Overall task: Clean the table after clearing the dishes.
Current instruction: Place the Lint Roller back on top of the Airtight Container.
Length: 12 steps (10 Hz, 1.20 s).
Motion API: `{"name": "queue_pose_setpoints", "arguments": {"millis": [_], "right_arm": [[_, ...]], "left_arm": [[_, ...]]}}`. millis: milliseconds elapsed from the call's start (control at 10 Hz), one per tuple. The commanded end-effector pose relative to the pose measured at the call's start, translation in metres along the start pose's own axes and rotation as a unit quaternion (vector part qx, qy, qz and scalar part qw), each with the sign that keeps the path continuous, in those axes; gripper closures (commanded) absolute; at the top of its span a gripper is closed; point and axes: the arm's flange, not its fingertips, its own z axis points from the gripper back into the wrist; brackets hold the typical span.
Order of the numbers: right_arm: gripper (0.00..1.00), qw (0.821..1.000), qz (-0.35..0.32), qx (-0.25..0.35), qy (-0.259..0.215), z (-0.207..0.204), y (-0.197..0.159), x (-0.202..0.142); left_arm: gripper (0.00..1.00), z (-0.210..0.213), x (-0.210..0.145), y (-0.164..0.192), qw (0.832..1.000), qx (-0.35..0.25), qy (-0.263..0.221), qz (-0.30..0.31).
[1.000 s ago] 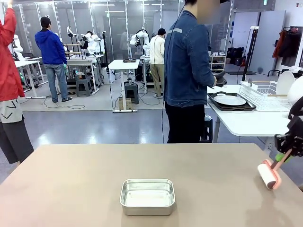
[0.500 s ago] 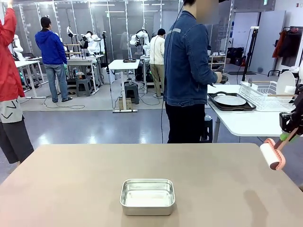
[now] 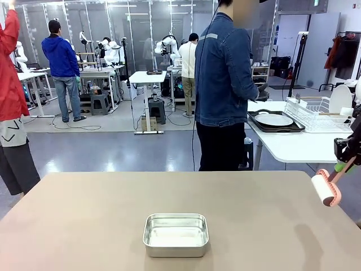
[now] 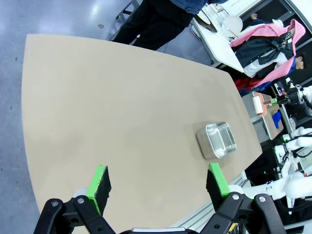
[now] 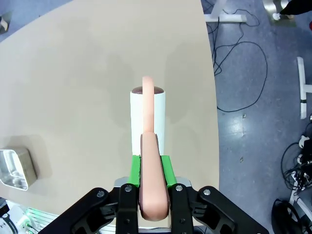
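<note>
the right gripper (image 3: 345,167) has risen since a second ago and is now holding a pink-handled lint roller (image 3: 326,188) clamped above the right edge of the table (image 3: 84,220), its steel pan (image 3: 175,234) sitting near the front, while the left gripper (image 4: 158,183) is hanging wide and empty, and the dishes (image 3: 274,120) are lying on the white side table (image 3: 293,147).

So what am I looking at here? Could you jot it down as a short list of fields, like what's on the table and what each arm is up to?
table: taupe table, bare apart from one item
on it: small steel pan, near the robot's edge
right gripper: jaws shut on a pink-handled lint roller, held above the table's right edge
left gripper: jaws open, holding nothing, above the table
person: back turned, at the white side table
dishes: plate on dark tray there
</note>
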Motion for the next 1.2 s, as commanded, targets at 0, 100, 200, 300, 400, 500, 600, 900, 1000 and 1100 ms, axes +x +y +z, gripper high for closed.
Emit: {"name": "queue_pose_setpoints", "arguments": {"millis": [0,100,200,300,400,500,600,900,1000,1100], "right_arm": [[0.8,1.0,0.006,-0.002,-0.008,0.003,0.002,0.001],[0.8,1.0,0.006,-0.002,-0.008,0.003,0.002,0.001],[0.8,1.0,0.006,-0.002,-0.008,0.003,0.002,0.001],[0.8,1.0,0.006,-0.002,-0.008,0.003,0.002,0.001],[0.8,1.0,0.006,-0.002,-0.008,0.003,0.002,0.001],[0.8,1.0,0.006,-0.002,-0.008,0.003,0.002,0.001],[0.8,1.0,0.006,-0.002,-0.008,0.003,0.002,0.001],[0.8,0.996,0.083,-0.036,-0.028,0.016,0.045,0.018],[0.8,0.987,0.149,-0.062,-0.026,0.028,0.104,0.028],[0.8,0.968,0.231,-0.081,-0.043,0.04,0.163,0.024]], "left_arm": [[0.0,0.001,0.0,-0.001,1.0,0.006,0.003,0.003],[0.0,0.001,0.0,-0.001,1.0,0.006,0.003,0.003],[0.0,0.001,0.0,-0.001,1.0,0.006,0.003,0.003],[0.0,0.001,0.0,-0.001,1.0,0.006,0.003,0.003],[0.0,0.001,0.0,-0.001,1.0,0.006,0.003,0.003],[0.0,0.001,0.0,-0.001,1.0,0.006,0.003,0.003],[0.0,0.001,0.0,-0.001,1.0,0.006,0.003,0.003],[0.0,0.001,0.0,-0.001,1.0,0.006,0.003,0.003],[0.0,0.001,0.0,-0.001,1.0,0.006,0.003,0.003],[0.0,0.001,0.0,-0.001,1.0,0.006,0.003,0.003]]}}
